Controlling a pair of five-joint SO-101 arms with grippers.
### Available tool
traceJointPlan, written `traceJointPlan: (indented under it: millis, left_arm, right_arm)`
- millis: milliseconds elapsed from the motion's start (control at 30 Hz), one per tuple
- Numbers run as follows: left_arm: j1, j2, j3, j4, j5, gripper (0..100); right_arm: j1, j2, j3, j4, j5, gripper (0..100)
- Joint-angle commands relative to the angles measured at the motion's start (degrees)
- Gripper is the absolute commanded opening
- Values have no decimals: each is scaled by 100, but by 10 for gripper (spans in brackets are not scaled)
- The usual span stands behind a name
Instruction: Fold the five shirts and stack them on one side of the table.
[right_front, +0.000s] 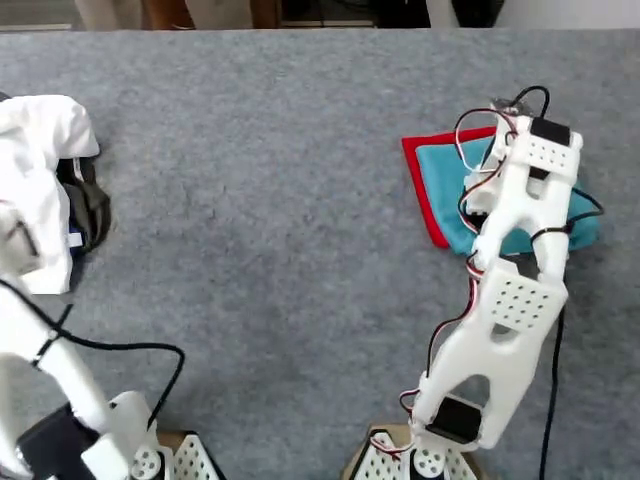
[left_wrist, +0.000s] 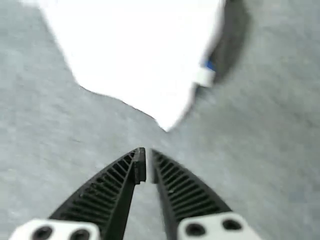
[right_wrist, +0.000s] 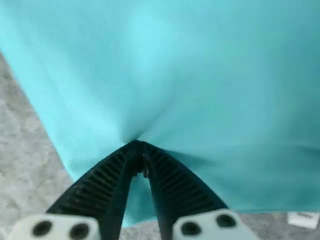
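Over at the upper right of the high view, a teal shirt (right_front: 450, 180) is seen lying flat on a red shirt (right_front: 424, 198). The red one peeks out along the left and upper edges, so a stack of two looks to have been started there. The right tool (right_wrist: 137, 147) is pressed down onto the teal cloth with its jaws closed. The fabric is puckered into the tips, so a pinch of the teal shirt appears to be gripped. Whether that top fold is finished or is being tidied cannot be told.

At the upper left of the high view, a white shirt (right_front: 40, 150) is heaped and rumpled, with a dark shirt (right_front: 92, 208) tucked under its right side. Neither has been folded. A small blue scrap shows at the pile's edge, but whether it belongs to another garment cannot be told, and a fifth shirt cannot be made out for certain.

In the left wrist view, the left tool (left_wrist: 145, 156) is barely open and empty above the grey counter (right_front: 280, 220), just short of the white shirt's lower corner.

By this reckoning, less than half the job is done. The heap is yet to be spread, folded and carried across to the teal-and-red stack.
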Motion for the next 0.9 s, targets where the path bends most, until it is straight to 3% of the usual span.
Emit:
traceJointPlan:
  millis: [0, 133, 233, 433, 633, 867]
  left_arm:
    - [-308, 347, 422, -1160, -246, 143]
    - [-431, 1288, 571, -1969, 246, 194]
    - [-343, 2070, 255, -2004, 501, 197]
    - [26, 3442, -905, -914, 545, 171]
    - [264, 4602, -2251, 141, 519, 12]
    - [211, 4488, -3675, 1530, 519, 19]
  right_arm:
    - [-163, -338, -145, 308, -26, 5]
    - [-374, -919, -1086, 1213, 44, 5]
    - [-488, -1393, -1640, 1477, 237, 4]
    - [-629, -2554, -2000, 1468, 264, 4]
    - [-787, -3582, -1956, 1468, 246, 5]
    - [-804, -4356, -1947, 1468, 281, 5]
